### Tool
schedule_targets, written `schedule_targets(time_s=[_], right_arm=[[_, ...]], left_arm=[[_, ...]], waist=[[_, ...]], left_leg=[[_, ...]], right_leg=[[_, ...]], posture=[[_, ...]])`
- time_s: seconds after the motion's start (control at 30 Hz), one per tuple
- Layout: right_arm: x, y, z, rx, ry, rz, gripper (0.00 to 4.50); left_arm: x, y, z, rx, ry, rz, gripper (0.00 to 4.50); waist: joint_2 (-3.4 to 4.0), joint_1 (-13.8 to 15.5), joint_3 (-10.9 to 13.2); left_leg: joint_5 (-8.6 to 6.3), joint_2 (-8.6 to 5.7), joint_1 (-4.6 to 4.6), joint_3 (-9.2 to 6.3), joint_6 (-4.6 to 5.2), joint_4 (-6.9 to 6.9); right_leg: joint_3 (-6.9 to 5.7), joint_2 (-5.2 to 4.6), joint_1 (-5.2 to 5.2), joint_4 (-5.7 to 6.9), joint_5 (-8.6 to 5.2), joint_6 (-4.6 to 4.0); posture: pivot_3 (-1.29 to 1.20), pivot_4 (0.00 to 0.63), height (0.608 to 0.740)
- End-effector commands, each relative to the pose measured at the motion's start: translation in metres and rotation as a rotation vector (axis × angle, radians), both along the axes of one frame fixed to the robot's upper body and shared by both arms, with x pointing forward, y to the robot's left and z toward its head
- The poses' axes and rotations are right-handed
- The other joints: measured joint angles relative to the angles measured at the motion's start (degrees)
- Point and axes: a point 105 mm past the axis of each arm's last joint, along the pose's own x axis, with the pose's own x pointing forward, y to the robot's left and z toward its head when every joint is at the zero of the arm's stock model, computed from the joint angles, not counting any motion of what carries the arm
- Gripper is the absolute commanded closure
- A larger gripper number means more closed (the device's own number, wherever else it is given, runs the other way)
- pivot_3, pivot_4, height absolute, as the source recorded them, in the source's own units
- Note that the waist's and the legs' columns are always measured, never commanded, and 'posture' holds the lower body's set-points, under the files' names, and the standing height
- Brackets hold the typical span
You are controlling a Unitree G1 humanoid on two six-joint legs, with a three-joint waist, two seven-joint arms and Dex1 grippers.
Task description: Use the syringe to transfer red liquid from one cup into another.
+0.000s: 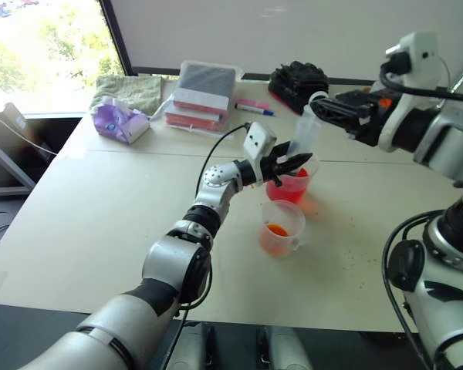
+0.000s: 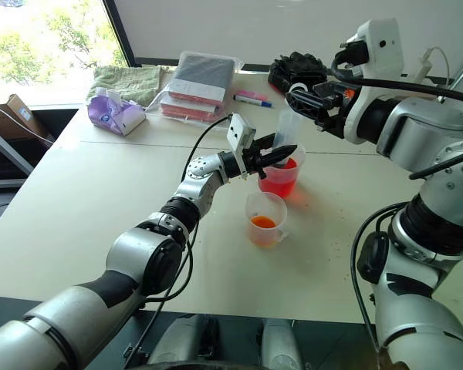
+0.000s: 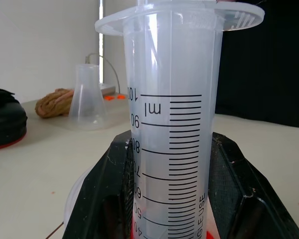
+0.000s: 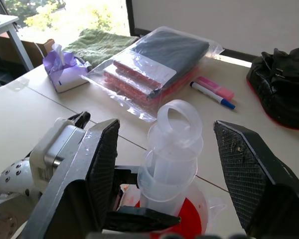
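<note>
1. The syringe [image 1: 303,132] is a clear plastic cylinder printed with black graduation lines. It stands tilted, its lower end down in the deep red beaker [image 1: 292,185] and its ring-ended plunger [image 4: 179,115] at the top.
2. The left pincer [image 1: 286,164] is clamped on the syringe's barrel just above the beaker's rim, with its matte black fingers [image 3: 239,189] pressed to either side.
3. The right pincer [image 4: 165,164] stands wide, its black cross-hatched pads [image 4: 251,169] on either side of the plunger ring and clear of it.
4. The deep red beaker is transparent and holds bright red liquid [image 2: 278,179]. Just beside it, nearer the robot, stands a paler handled beaker [image 1: 280,228] with an orange patch at its bottom.
5. Both beakers stand on a smooth, pale surface [image 1: 100,216] speckled with small reddish spots.
6. Farther back lie a glossy plastic-wrapped stack [image 1: 202,95], a pink pen, a white pen with a blue cap, a purple tissue pack [image 1: 120,122], a green towel [image 1: 131,90] and a black bag [image 1: 298,80].
</note>
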Motion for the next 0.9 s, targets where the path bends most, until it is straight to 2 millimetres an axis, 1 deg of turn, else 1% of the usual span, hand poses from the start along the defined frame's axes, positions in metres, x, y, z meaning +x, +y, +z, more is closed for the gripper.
schedule_targets(time_s=[0.03,0.2,0.3,0.37,0.57,0.7,0.8,0.9], right_arm=[[-0.015,0.000,0.010,-0.007,-0.032,0.077,1.39],[-0.030,-0.004,0.013,-0.012,-0.041,0.137,1.39],[-0.030,-0.012,0.007,-0.006,-0.029,0.102,1.39],[-0.028,-0.016,0.001,-0.002,-0.016,0.074,1.39],[-0.025,-0.021,-0.012,0.002,-0.004,0.034,1.39],[-0.023,-0.027,-0.023,0.004,0.022,-0.001,1.39],[-0.022,-0.029,-0.026,0.010,0.023,-0.005,1.39],[-0.022,-0.033,-0.029,0.004,0.024,-0.024,1.39]], left_arm=[[-0.001,-0.005,0.001,0.018,-0.003,-0.012,3.06],[0.001,-0.004,0.007,0.004,-0.011,-0.003,3.06],[0.002,-0.004,0.013,-0.010,-0.020,0.001,3.06],[0.002,-0.003,0.020,-0.030,-0.031,-0.001,3.06],[0.003,0.000,0.046,-0.106,-0.054,-0.026,3.06],[0.001,0.006,0.074,-0.190,-0.065,-0.091,3.06],[-0.004,0.012,0.092,-0.240,-0.051,-0.171,3.06],[-0.013,0.025,0.109,-0.252,-0.049,-0.279,3.06]], waist=[[0.00,-0.03,0.00],[-0.01,0.09,0.00],[-0.01,0.04,0.00],[-0.01,0.04,0.00],[-0.01,0.04,0.01],[-0.01,0.07,0.01],[0.00,0.01,0.00],[0.00,-0.08,0.00]], left_leg=[[0.00,0.00,0.00,-0.01,0.00,0.00],[-0.01,0.01,0.00,-0.02,0.00,-0.02],[-0.03,0.01,-0.03,-0.02,0.03,-0.04],[-0.03,0.01,-0.04,-0.02,0.04,-0.08],[-0.04,0.01,-0.10,-0.02,0.04,-0.20],[-0.05,0.00,-0.12,-0.02,0.05,-0.25],[-0.05,0.00,-0.14,-0.02,0.06,-0.25],[-0.05,0.00,-0.14,-0.02,0.05,-0.25]], right_leg=[[0.00,0.00,0.00,0.00,0.00,0.00],[-0.01,-0.05,0.01,-0.07,0.00,0.00],[-0.01,-0.07,0.03,-0.19,0.00,0.00],[-0.01,-0.09,0.03,-0.23,0.00,0.00],[-0.02,-0.09,0.00,-0.39,0.01,0.01],[-0.05,-0.09,0.00,-0.47,0.01,0.01],[-0.05,-0.09,0.00,-0.49,0.02,0.02],[-0.06,-0.07,0.00,-0.49,0.02,0.02]], posture=[[0.00,0.150,0.740],[0.00,0.150,0.740],[0.00,0.150,0.740],[0.00,0.150,0.740],[0.00,0.150,0.740],[0.00,0.150,0.740],[0.00,0.150,0.740],[0.00,0.150,0.740]])
